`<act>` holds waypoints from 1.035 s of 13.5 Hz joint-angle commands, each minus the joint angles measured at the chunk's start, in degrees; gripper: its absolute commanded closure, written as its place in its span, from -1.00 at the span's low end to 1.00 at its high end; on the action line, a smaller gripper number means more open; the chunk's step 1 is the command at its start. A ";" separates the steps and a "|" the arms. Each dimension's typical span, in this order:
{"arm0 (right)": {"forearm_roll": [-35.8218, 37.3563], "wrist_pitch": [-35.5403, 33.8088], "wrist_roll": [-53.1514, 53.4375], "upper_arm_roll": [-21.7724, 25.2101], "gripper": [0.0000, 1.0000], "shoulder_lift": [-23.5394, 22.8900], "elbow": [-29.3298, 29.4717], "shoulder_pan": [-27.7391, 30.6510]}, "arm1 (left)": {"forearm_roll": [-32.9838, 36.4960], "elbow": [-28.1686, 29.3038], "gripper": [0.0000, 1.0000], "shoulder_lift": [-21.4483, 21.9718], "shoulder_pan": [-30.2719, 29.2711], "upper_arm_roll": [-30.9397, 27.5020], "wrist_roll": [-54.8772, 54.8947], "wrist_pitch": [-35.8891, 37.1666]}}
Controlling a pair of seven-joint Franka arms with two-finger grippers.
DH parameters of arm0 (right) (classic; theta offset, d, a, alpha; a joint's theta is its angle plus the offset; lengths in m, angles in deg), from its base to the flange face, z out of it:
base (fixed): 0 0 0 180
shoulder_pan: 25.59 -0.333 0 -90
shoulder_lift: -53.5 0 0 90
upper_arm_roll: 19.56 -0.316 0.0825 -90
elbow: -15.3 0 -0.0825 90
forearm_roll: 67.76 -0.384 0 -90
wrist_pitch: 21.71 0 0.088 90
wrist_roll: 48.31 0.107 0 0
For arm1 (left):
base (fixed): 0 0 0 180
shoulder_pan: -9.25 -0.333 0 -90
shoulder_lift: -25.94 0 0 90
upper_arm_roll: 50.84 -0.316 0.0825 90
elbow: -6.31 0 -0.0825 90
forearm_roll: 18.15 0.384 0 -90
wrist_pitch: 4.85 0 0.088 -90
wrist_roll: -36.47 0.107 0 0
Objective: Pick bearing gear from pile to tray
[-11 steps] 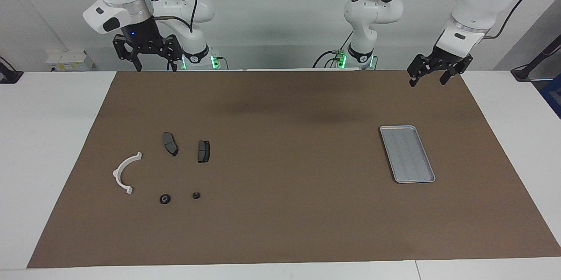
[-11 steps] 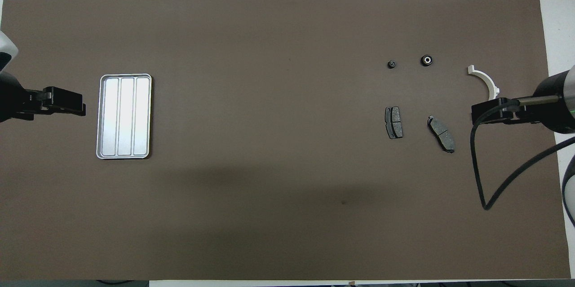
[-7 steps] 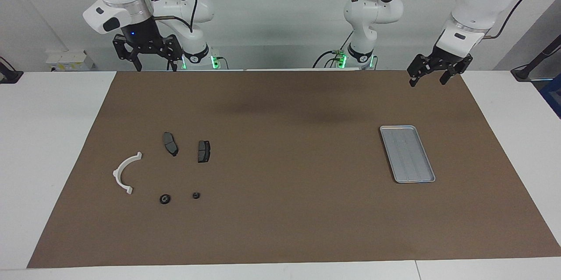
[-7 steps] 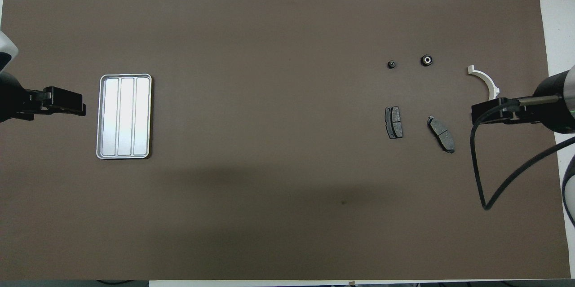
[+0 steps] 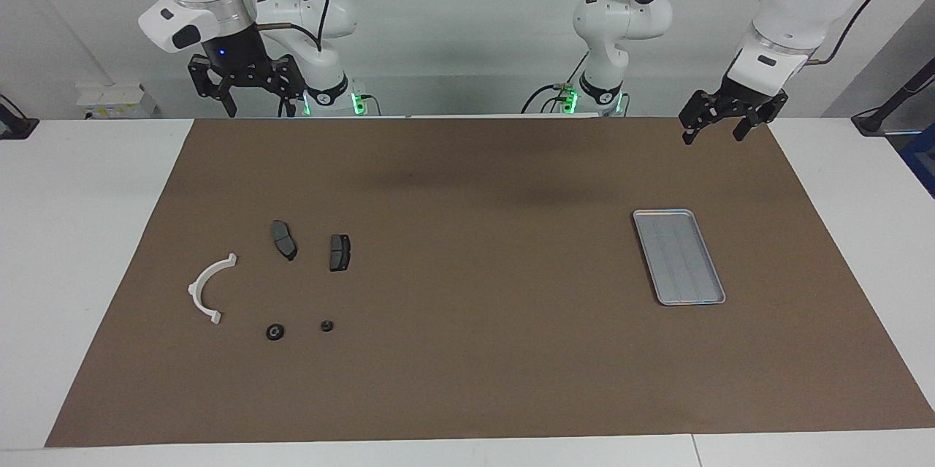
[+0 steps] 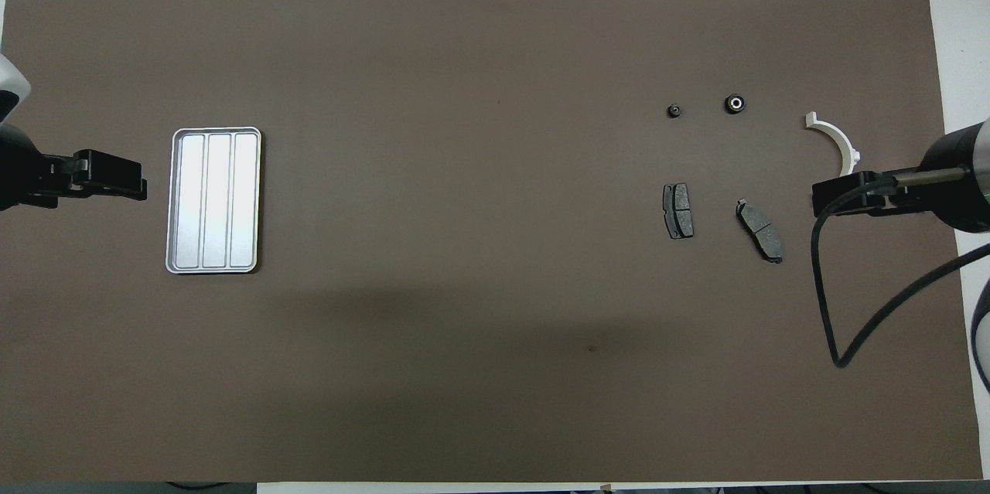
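Note:
The pile lies toward the right arm's end of the table: two dark brake pads, a white arc bracket and two small black round pieces. One of these round pieces is the bearing gear; I cannot tell which. In the overhead view they show as a larger round piece and a smaller round piece. The silver tray lies bare toward the left arm's end. My right gripper hangs open, high over the mat's edge by the robots. My left gripper hangs open over the mat's edge, holding nothing.
A brown mat covers most of the white table. A black cable loops down from the right arm over the mat beside the pile. The mat between pile and tray is bare.
My right gripper has barely moved. The left gripper and all the parts are where they were.

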 commanded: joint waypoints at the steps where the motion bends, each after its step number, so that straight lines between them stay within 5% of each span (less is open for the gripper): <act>1: -0.49 4.88 -2.55 -0.34 -1.00 1.89 -4.89 1.05 | 0.80 0.55 -1.00 0.94 0.28 -0.29 0.24 0.48; 5: -0.40 15.28 -2.20 -0.16 -1.00 -2.40 -9.75 1.31 | 0.80 0.55 -1.00 0.94 0.37 -0.21 0.15 0.48; 14: 1.97 35.74 10.54 -0.07 -1.00 -24.71 -7.03 0.44 | 0.80 0.55 -1.00 1.21 0.37 -0.12 -0.20 1.09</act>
